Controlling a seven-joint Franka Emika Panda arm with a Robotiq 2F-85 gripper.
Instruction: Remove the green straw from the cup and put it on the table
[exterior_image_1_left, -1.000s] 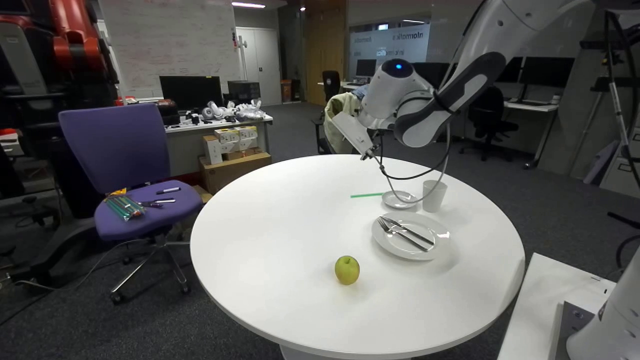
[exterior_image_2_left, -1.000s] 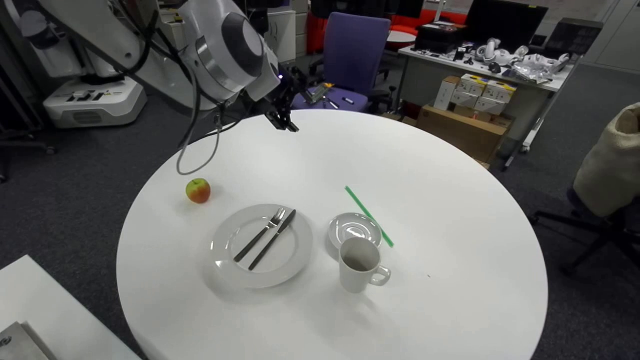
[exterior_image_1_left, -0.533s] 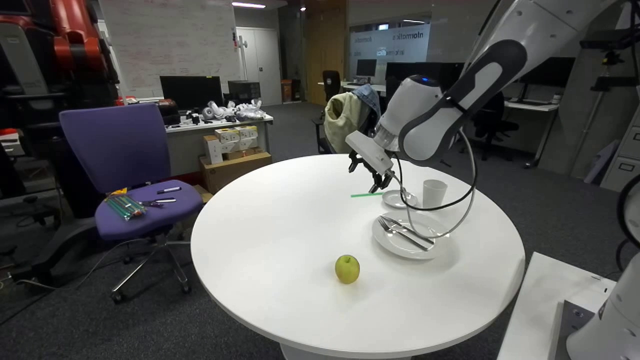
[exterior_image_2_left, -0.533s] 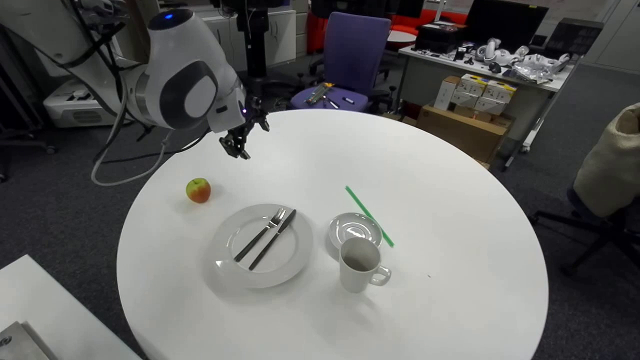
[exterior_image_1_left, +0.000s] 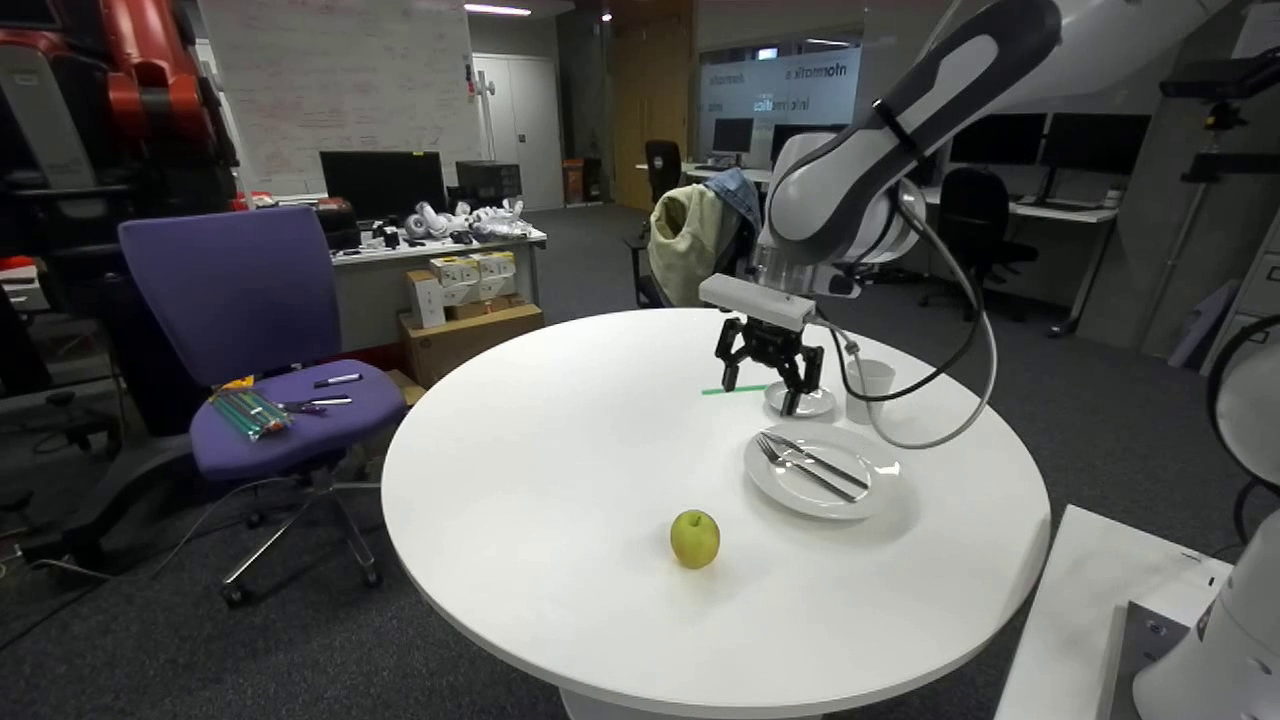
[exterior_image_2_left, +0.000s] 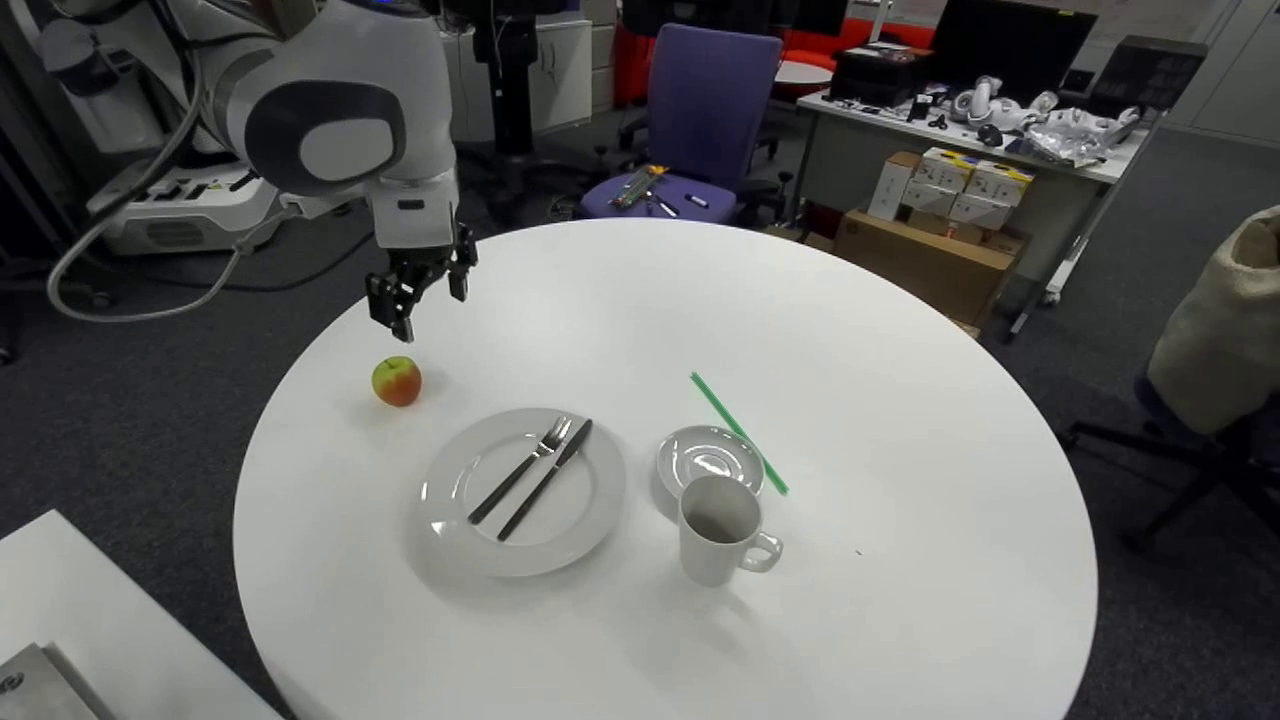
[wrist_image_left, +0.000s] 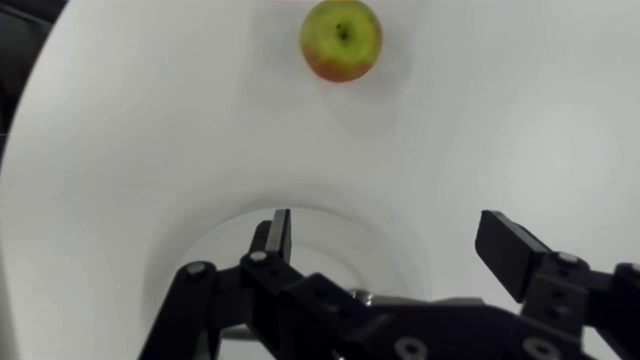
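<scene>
Gripper (wrist_image_left: 385, 225) hangs above the table (exterior_image_2_left: 900, 620), jaws spread wide and holding nothing. Green straw (exterior_image_2_left: 738, 432) lies on the table just beside the saucer (exterior_image_2_left: 685, 450), outside the cup (exterior_image_2_left: 706, 545). By its looks it should be light, flexible and easily crushed; a gentle pinch near the end clear of the saucer seems best. Arm (exterior_image_1_left: 930, 115) slopes down to a wrist (exterior_image_2_left: 415, 210) bent so the jaws point downward.

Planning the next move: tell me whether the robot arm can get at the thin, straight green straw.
Probably yes, once it swings over: the open black hand is empty, and much of the green straw lies bare, though the small round white saucer crowds one side.
</scene>
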